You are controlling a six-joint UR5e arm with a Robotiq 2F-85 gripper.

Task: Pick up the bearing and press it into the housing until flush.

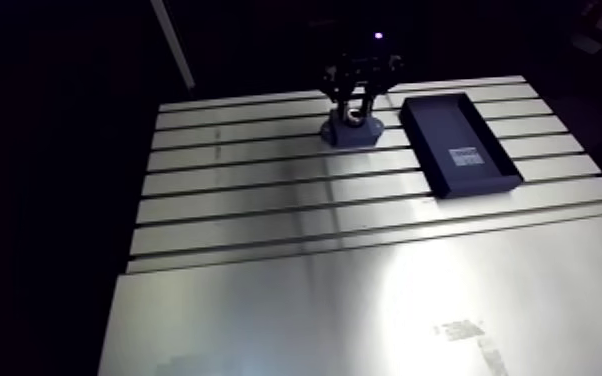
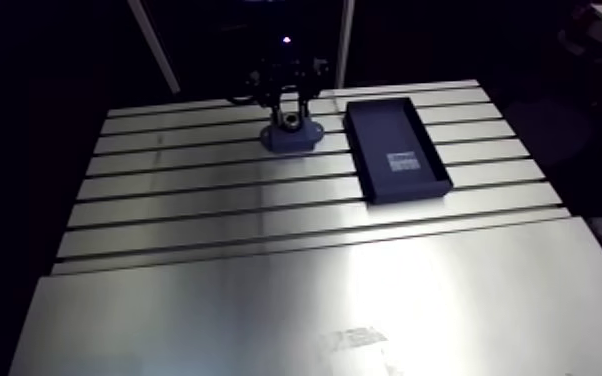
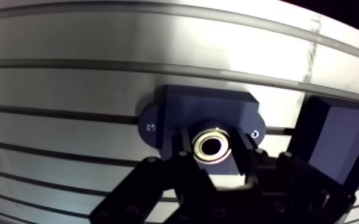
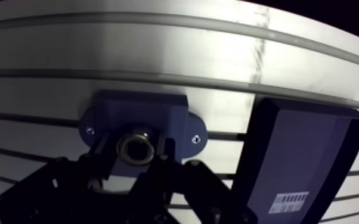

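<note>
In the wrist view a metal ring bearing [image 3: 213, 147] sits between my gripper's [image 3: 213, 156] two black fingers [image 3: 184, 152], which are shut on it from both sides. Directly under it lies the dark blue housing [image 3: 201, 108], a block with a rounded flange and a screw at each end, resting on the slotted table. I cannot tell whether the bearing is touching the housing's bore or hanging just above it. In the arm view the gripper [image 1: 353, 112] stands upright over the housing [image 1: 352, 132] near the table's far edge.
A shallow black tray [image 1: 458, 143] with a white label lies just beside the housing, close to one finger in the wrist view [image 4: 301, 152]. The slotted aluminium table [image 1: 295, 210] stretches toward the camera, ending in a smooth plate [image 1: 365, 310].
</note>
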